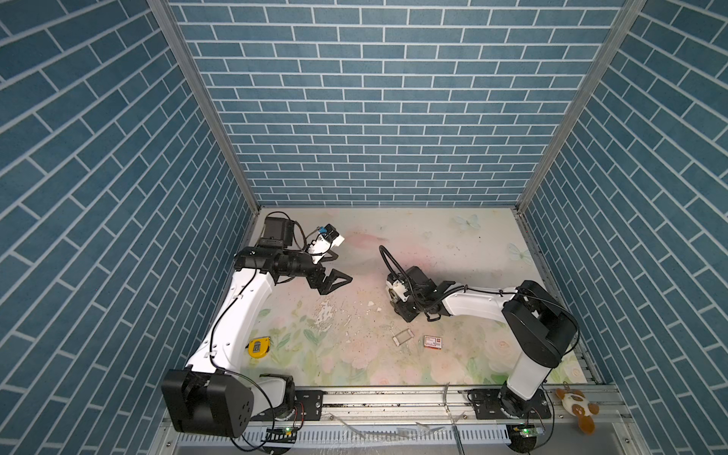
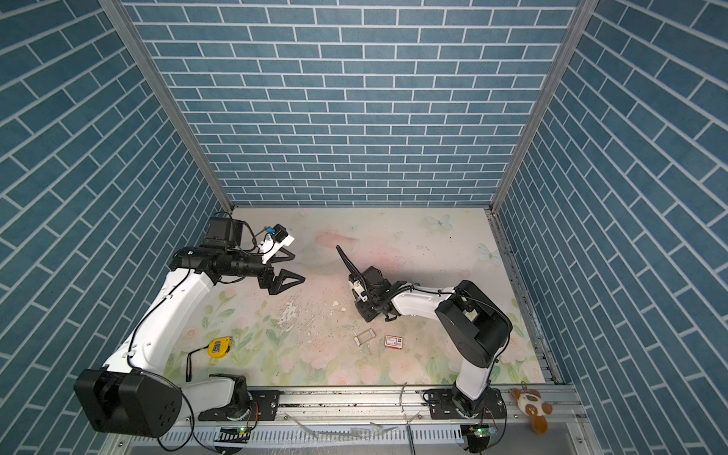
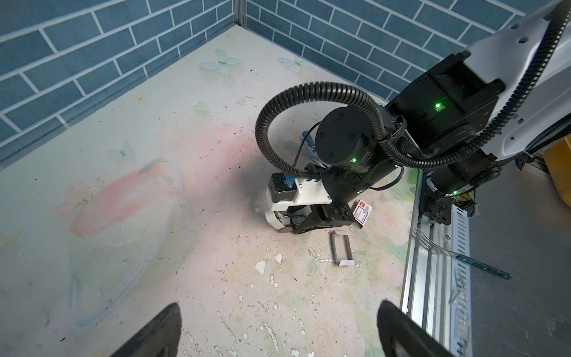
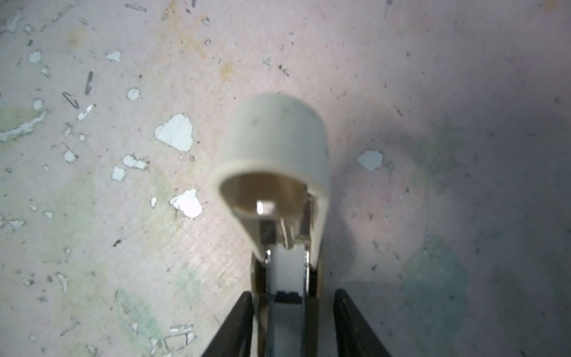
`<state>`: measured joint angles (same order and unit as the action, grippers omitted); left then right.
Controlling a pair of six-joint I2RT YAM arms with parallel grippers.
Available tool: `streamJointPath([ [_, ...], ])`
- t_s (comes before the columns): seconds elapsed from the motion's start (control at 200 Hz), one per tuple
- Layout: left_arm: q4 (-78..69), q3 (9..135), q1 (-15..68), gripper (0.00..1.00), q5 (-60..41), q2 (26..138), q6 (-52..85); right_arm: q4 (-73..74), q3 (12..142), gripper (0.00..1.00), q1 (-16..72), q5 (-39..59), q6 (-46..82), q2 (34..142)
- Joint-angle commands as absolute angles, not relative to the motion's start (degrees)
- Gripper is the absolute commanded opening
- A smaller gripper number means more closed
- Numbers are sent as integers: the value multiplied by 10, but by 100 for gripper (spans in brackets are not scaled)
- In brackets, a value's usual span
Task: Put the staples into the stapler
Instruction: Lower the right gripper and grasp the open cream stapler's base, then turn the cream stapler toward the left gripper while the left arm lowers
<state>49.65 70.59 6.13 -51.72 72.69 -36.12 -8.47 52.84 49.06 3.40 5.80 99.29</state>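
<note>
A cream stapler (image 4: 275, 139) lies on the flowered mat with its top swung up, baring the metal channel under it. My right gripper (image 4: 293, 295) stands open around its rear; one finger (image 4: 244, 321) is against its side and a gap shows at the other. In the left wrist view the stapler (image 3: 278, 221) pokes out beneath the right wrist. A short silvery ribbed strip of staples (image 4: 86, 112) lies loose on the mat among single bent ones. My left gripper (image 1: 343, 268) hovers wide open and empty at the back left, well away from the stapler.
Close in front of the right gripper lie a small open cardboard tray (image 1: 403, 337) with a grey inside and a red-and-white box (image 1: 432, 341). A yellow tape measure (image 1: 259, 347) sits by the left arm. A plush toy (image 1: 577, 405) lies on the front rail.
</note>
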Motion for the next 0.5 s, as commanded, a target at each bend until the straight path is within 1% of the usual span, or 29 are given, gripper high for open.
streamJointPath([
  [0.0, 506, 722, 58, 99, -531, 742, -379, -102, 512, 46, 493, 14, 71, 945],
  [0.24, 497, 730, 60, 100, -538, 755, -379, -116, 497, 48, 493, 1, 88, 900],
  [0.385, 493, 730, 63, 99, -519, 757, -389, -116, 475, 48, 493, 12, 116, 852],
  [0.46, 481, 726, 65, 99, -507, 759, -387, -125, 465, 45, 492, 14, 141, 824],
  [0.495, 471, 720, 67, 100, -498, 759, -380, -124, 459, 42, 493, 23, 157, 812],
])
